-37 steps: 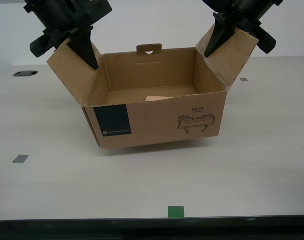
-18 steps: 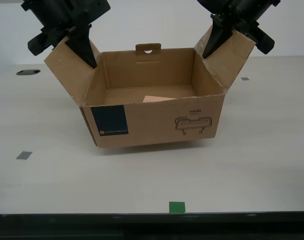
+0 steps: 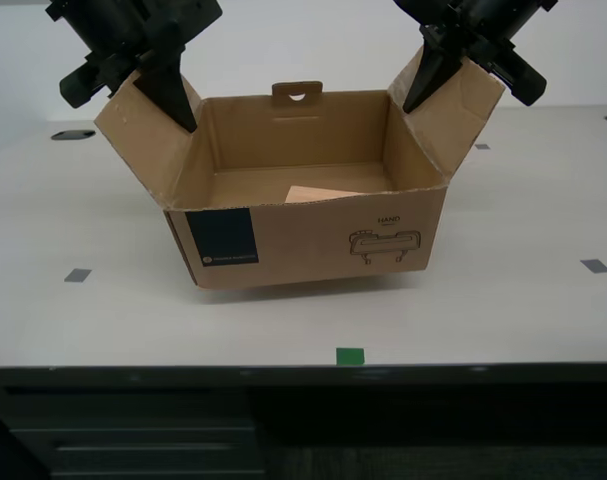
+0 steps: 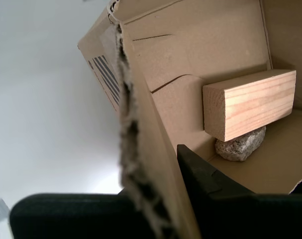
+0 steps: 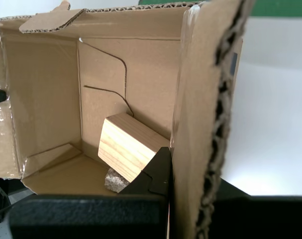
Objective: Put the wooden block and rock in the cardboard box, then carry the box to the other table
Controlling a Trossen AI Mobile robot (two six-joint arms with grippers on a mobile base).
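In the first wrist view, the jaws of my first gripper (image 5: 190, 174) are seen closed to the thickness of one side flap (image 5: 205, 99) of the box (image 5: 46, 99). One black finger (image 5: 158, 172) is pressed on the flap's inner face, and the other is mostly hidden behind the torn corrugated edge. Just past the inner finger, the block (image 5: 126, 147) is seen inside the box, tilted, with its long sides turned to the camera. The rock (image 5: 113, 180) is wedged under its lower corner, touching it. In the second wrist view, the jaws of my second gripper (image 4: 151, 164) are likewise pinched on a flap (image 4: 141, 124). The inner finger (image 4: 200, 174) lies against the cardboard, and a little beyond its tip the rock (image 4: 240, 144) sits on the box floor. The block (image 4: 250, 104) rests on top of the rock. In the exterior view, the green square (image 3: 350, 356) is seen nearest, at the table's (image 3: 503, 310) front edge. Behind it the box (image 3: 313, 240) is gripped by both flaps, one black arm on each, with a shadow under its base. Only a pale corner of the block (image 3: 323, 193) shows over the front wall, and the rock is hidden. Which arm is at which flap cannot be told.
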